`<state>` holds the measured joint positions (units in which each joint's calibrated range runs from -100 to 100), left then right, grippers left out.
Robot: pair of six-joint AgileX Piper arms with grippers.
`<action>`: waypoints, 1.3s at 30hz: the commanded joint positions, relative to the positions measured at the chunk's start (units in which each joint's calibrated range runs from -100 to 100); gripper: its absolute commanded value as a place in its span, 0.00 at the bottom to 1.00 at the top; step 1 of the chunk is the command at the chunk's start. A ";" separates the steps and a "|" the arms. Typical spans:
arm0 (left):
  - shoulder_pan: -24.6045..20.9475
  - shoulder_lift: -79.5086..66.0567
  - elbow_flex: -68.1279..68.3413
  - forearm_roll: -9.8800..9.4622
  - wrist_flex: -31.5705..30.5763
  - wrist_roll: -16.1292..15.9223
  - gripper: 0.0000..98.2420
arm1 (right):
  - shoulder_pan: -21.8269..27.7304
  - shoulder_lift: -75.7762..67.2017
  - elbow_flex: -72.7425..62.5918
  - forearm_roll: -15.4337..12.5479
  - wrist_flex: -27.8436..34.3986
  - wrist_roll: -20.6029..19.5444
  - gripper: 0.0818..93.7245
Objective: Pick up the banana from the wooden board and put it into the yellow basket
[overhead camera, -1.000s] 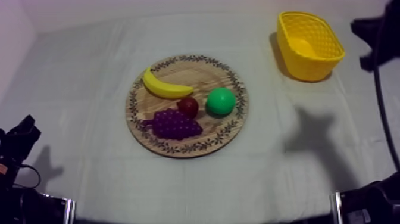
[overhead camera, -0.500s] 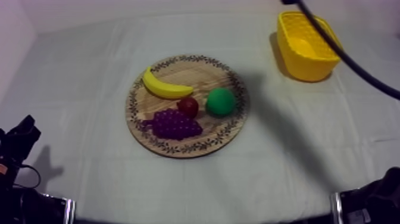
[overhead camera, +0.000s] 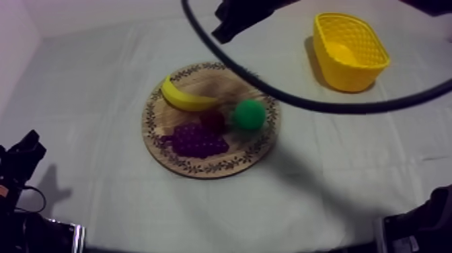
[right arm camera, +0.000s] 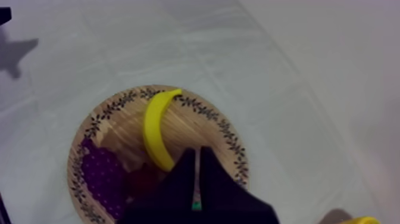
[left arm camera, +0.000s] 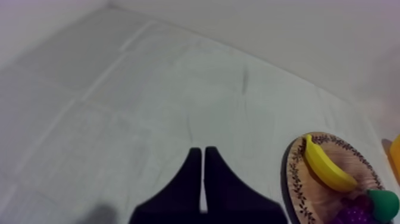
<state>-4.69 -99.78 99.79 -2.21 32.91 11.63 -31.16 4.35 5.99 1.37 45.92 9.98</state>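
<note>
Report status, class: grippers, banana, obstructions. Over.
Left gripper shut, over bare cloth. Right gripper shut, above wooden board. Banana on board, ungripped. Small red fruit near banana's tip; nothing on top.

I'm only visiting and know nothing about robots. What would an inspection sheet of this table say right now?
surface: grey-white cloth, flat, with faint fold lines.
job's things: banana lying on the wooden board, near its rim; yellow basket upright at the table's far right, apart from the board.
clutter: bunch of grapes, small red fruit and round green fruit, all on the board beside the banana.
grippers: right gripper shut on nothing, above the board close to the banana; left gripper shut on nothing, over bare cloth off to the board's side.
cables: nothing seen loose on the cloth.
surroundings: pale wall beyond the cloth.
</note>
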 commanded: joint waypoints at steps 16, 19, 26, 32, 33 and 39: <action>0.02 -0.05 -0.01 0.03 -0.01 0.01 0.00 | -1.77 2.07 3.64 0.67 -1.70 -2.33 0.40; 0.02 -0.05 -0.01 0.03 -0.01 0.00 0.00 | -2.17 2.09 5.17 0.10 -2.83 -2.42 0.57; 0.02 -0.05 -0.01 0.03 -0.01 -0.01 0.00 | -2.69 4.35 4.42 -1.42 -2.64 -1.74 0.62; 0.02 -0.05 -0.01 0.03 -0.01 0.02 0.00 | -3.15 9.62 0.72 -1.01 -1.98 -2.11 0.60; 0.02 -0.05 -0.01 0.03 -0.01 0.00 0.00 | -3.31 10.75 0.16 -0.64 -2.12 -2.46 0.59; 0.02 -0.05 -0.01 0.03 -0.01 -0.01 0.00 | -4.59 18.61 -2.75 2.08 -3.68 -4.91 0.54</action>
<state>-4.69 -99.78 99.79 -2.21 32.91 11.63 -35.59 20.44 3.77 2.80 42.22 5.69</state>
